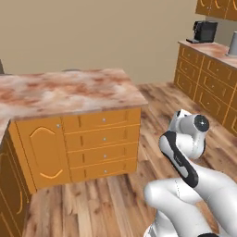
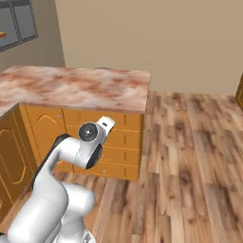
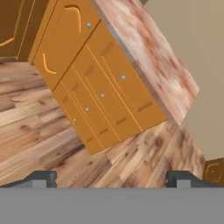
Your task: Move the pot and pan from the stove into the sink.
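The pot, the pan, the stove and the sink are out of view. My gripper (image 3: 112, 178) is open, its two dark fingertips (image 3: 42, 177) standing wide apart with nothing between them. It looks across the wood floor at the orange drawer front (image 3: 103, 94) of a kitchen island. My arm (image 1: 185, 157) is folded up close over the base, and its white elbow (image 2: 90, 137) shows in front of the island.
The island with a marbled pink counter (image 1: 69, 90) and orange drawers (image 2: 118, 142) stands ahead and to the left. A second cabinet run (image 1: 208, 88) with a black coffee machine (image 1: 203, 31) lines the right wall. Wood floor (image 2: 190, 156) lies open between them.
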